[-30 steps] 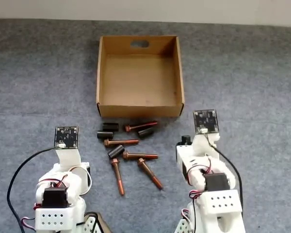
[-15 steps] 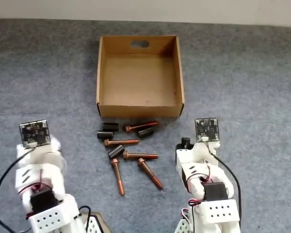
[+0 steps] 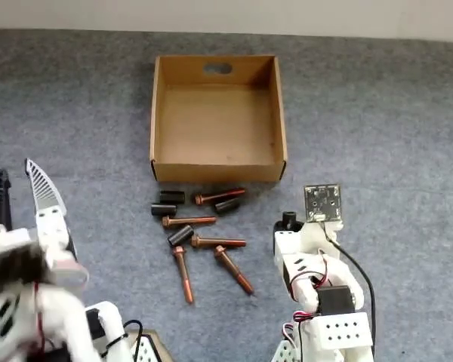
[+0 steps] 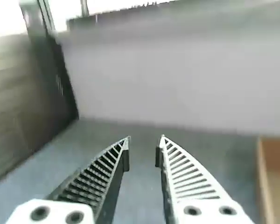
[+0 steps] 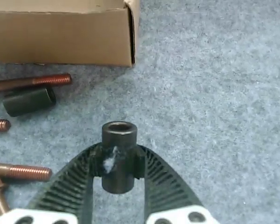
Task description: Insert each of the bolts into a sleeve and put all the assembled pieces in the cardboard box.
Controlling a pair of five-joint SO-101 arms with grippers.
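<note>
Several copper bolts (image 3: pixel 218 242) and short black sleeves (image 3: pixel 180 235) lie loose on the grey carpet just in front of the cardboard box (image 3: pixel 217 172). My right gripper (image 3: pixel 289 228) hovers to their right, shut on one black sleeve (image 5: pixel 118 135) held upright with its bore showing; a bolt (image 5: pixel 35 81) and another sleeve (image 5: pixel 29 101) lie beside it near the box corner (image 5: pixel 126 42). Far out at the left, my left gripper (image 3: pixel 15 172) is raised high and open with nothing between its fingers (image 4: pixel 144 139), aimed over the carpet left of the box (image 4: pixel 273 177).
The box stands open-topped and bare inside, with a handle cutout in its far wall. Grey carpet stretches on both sides of it. A pale wall and dark panelling rise behind the table in the left wrist view.
My left arm has swung out to the left and lifted, so its gripper now points level and away. The right arm has drawn back slightly, still holding the sleeve.
</note>
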